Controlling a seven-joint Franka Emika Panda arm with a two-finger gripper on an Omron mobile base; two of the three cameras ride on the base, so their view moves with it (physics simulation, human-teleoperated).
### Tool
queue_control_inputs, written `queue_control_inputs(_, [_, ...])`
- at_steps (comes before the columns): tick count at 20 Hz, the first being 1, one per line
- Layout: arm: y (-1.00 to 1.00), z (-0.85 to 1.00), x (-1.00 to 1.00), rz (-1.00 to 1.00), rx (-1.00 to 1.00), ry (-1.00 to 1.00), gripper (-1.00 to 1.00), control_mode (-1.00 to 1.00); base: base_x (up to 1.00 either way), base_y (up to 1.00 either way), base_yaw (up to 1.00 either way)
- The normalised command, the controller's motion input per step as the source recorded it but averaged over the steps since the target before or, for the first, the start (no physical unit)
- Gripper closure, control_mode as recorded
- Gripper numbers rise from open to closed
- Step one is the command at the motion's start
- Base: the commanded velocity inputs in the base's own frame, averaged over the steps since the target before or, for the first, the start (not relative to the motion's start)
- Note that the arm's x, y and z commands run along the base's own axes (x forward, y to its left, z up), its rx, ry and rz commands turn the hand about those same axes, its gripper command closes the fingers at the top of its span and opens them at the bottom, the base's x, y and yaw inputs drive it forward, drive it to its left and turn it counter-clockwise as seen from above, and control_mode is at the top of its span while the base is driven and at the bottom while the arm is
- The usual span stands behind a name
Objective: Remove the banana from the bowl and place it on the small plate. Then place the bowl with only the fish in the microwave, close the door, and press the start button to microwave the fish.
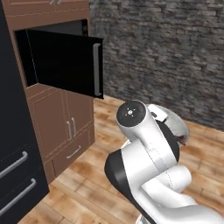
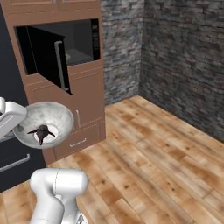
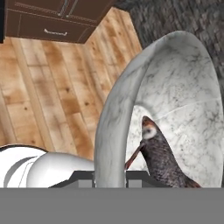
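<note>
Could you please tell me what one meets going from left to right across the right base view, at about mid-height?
White bowl holding the fish → brown cabinet drawer → wooden floor → stone wall.

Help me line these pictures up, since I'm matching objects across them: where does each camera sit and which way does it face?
Left base view: behind the arm on its left, facing the open microwave and its door; the white arm fills the lower right.
Right base view: behind on the right, facing the microwave; the arm rises lower left, carrying the bowl.
Hand view: on the hand, looking along the claw at the bowl's rim and the fish.
Both base views share microwave, door, and bowl.
</note>
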Motion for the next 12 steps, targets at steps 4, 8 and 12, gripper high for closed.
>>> queue_control_inputs(4, [0.00, 0.00, 0.00, 0.00, 0.00, 0.00, 1.00, 1.00, 0.49, -1.00, -0.15])
queue_control_inputs(8, [0.00, 0.00, 0.00, 0.00, 0.00, 0.00, 1.00, 1.00, 0.52, -1.00, -0.40])
queue_control_inputs(12, [0.00, 0.00, 0.00, 0.00, 0.00, 0.00, 1.00, 1.00, 0.68, -0.87, -0.47])
